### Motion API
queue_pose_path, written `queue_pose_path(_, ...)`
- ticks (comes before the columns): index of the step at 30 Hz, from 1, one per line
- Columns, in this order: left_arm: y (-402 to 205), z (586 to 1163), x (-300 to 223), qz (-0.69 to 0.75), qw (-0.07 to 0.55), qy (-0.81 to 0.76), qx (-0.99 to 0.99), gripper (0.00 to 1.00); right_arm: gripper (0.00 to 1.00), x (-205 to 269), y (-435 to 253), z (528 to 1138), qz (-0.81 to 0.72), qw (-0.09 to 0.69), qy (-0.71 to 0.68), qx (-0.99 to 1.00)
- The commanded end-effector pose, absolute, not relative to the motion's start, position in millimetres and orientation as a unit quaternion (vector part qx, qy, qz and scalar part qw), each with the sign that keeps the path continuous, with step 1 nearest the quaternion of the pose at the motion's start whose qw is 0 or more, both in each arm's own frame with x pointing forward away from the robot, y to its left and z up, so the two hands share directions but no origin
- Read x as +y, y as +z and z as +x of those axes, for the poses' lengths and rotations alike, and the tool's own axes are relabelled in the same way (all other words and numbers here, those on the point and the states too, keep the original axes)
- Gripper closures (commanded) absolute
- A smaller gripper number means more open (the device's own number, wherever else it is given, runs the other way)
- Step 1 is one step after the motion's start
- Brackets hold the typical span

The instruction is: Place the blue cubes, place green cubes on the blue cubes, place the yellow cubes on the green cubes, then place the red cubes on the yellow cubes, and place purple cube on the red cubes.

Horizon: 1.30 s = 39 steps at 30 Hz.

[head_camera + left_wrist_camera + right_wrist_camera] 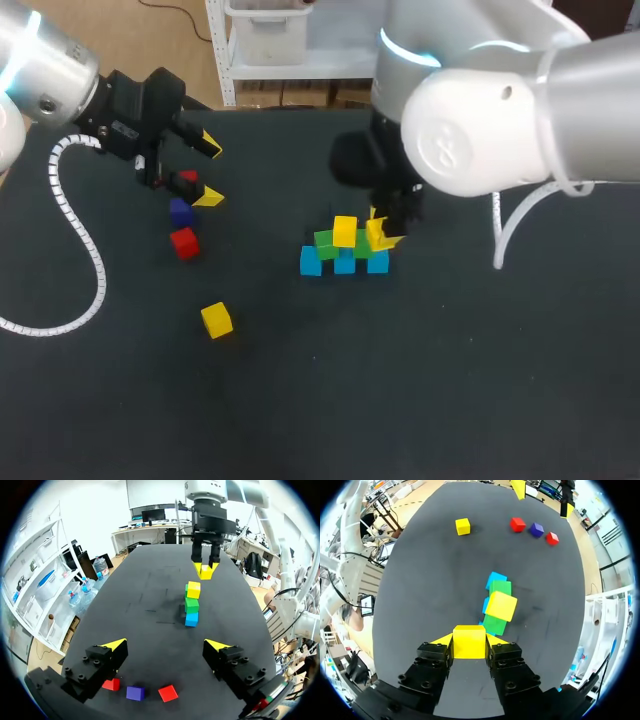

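The left gripper [209, 172], fingers spread, hangs over two small red cubes [184, 243] and a small purple cube [181, 211]; a loose yellow cube [216, 320] lies apart; three blue cubes [311, 262] carry green cubes [325, 241] and a stacked yellow cube [344, 231]; the right gripper [384, 236] clenches a second yellow cube [469, 641] just beside it

No legible text or labels anywhere.

Table [450, 400] top: matt black, soft cloth-like look to us. Yellow cube [469, 641], red cube [168, 693]: smooth, flat matt, plastic we reckon. Right arm [500, 120] shell: glossy smooth white. Left gripper [166, 644] body: matt black, bolted. Spiral cable wrap [98, 270]: white ribbed plastic.
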<state>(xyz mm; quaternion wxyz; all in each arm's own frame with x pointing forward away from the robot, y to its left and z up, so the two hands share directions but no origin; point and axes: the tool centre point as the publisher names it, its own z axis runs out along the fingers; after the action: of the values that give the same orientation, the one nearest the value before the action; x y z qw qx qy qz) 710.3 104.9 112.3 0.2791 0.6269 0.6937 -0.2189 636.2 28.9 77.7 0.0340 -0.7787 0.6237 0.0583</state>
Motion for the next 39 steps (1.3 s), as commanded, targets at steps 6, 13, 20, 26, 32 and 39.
queue_pose_path(6, 111, 711, 106, 0.628, 0.281, -0.22, 0.692, 0.0, 1.0, 30, 74, 639, -0.777, 0.033, 0.06, 0.626)
queue_pose_path(13, 111, 711, 106, 0.628, 0.281, -0.22, 0.692, 0.0, 1.0, 30, 69, 639, -0.775, 0.032, 0.064, 0.628)
queue_pose_path(20, 111, 711, 106, 0.628, 0.281, -0.22, 0.692, 0.0, 1.0, 34, 66, 638, -0.777, 0.03, 0.067, 0.625)
queue_pose_path(26, 111, 711, 106, 0.628, 0.281, -0.22, 0.692, 0.0, 1.0, 34, 65, 638, -0.777, 0.028, 0.068, 0.626)
queue_pose_path(32, 111, 711, 106, 0.628, 0.281, -0.22, 0.692, 0.0, 1.0, 34, 64, 640, -0.776, 0.026, 0.065, 0.626)
queue_pose_path(39, 111, 711, 106, 0.628, 0.281, -0.22, 0.692, 0.0, 1.0, 34, 62, 643, -0.775, 0.027, 0.068, 0.628)
